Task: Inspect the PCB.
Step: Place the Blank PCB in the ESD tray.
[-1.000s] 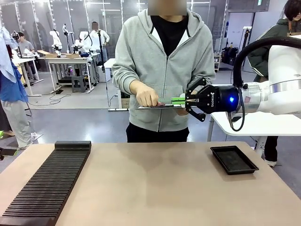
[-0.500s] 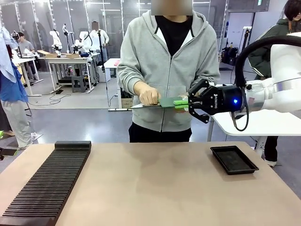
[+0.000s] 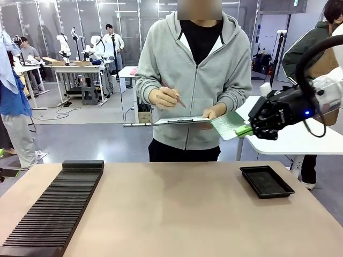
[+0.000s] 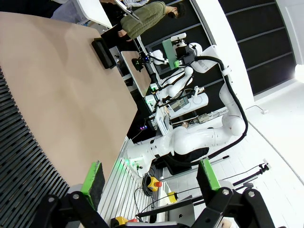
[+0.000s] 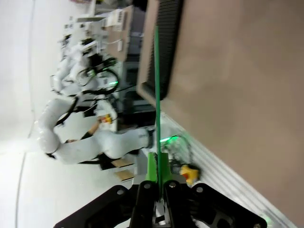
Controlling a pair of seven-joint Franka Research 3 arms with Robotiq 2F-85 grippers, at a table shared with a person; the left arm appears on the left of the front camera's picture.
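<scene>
The right gripper [image 3: 247,128] clamps its fingers on one PCB [image 3: 229,125], held tilted in the air above the counter [image 3: 177,209] beside the person's clipboard [image 3: 181,120]. One shallow black tray [image 3: 266,181] and one ribbed black rack [image 3: 53,206] lie on the counter. The left gripper [image 4: 149,176] hangs with fingers spread, holding nothing.

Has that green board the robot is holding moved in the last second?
Yes. The PCB, clamped in the right gripper, swung toward picture right and slightly down, away from the person's tablet, ending nearer above the black tray.
</scene>
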